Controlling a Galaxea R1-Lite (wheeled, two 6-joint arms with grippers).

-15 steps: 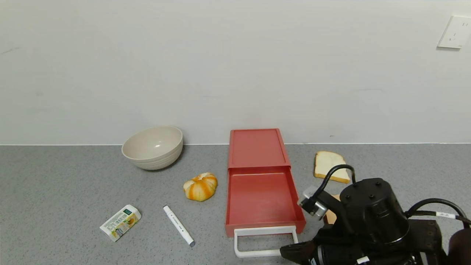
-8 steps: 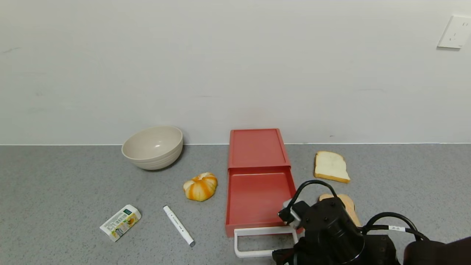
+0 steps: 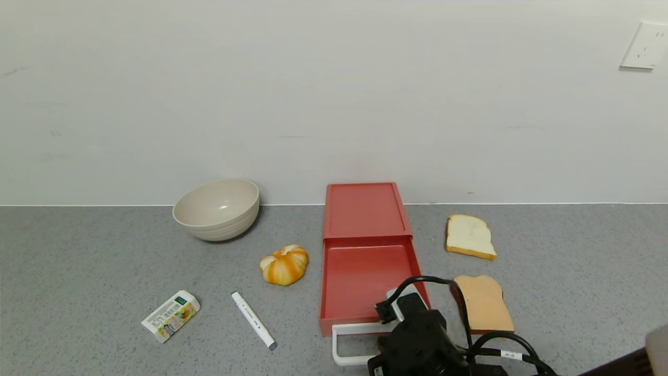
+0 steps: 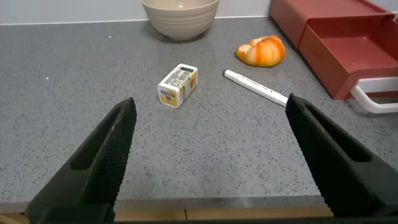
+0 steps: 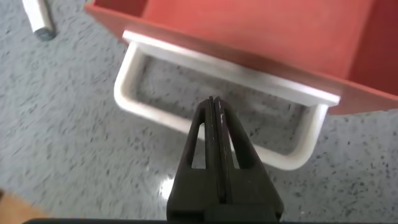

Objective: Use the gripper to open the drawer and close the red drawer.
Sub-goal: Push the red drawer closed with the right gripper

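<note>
The salmon-red drawer (image 3: 368,277) stands pulled out of its box (image 3: 364,209), which sits against the wall. Its white loop handle (image 3: 344,330) faces me. My right arm's wrist (image 3: 417,342) hangs over the handle's right part and hides the fingers in the head view. In the right wrist view my right gripper (image 5: 214,102) is shut and empty. Its tip is over the opening of the handle (image 5: 149,109), just short of the drawer front (image 5: 261,37); I cannot tell if it touches. My left gripper (image 4: 210,102) is open and empty at the table's front edge.
A beige bowl (image 3: 216,209) sits at the back left. An orange striped croissant (image 3: 284,265), a white marker (image 3: 253,319) and a small carton (image 3: 170,315) lie left of the drawer. A white bread slice (image 3: 469,236) and a toast slice (image 3: 484,303) lie to its right.
My right arm has moved left and lower, from beside the drawer's right front corner to over the handle. The toast slice is now uncovered. The drawer has not moved.
</note>
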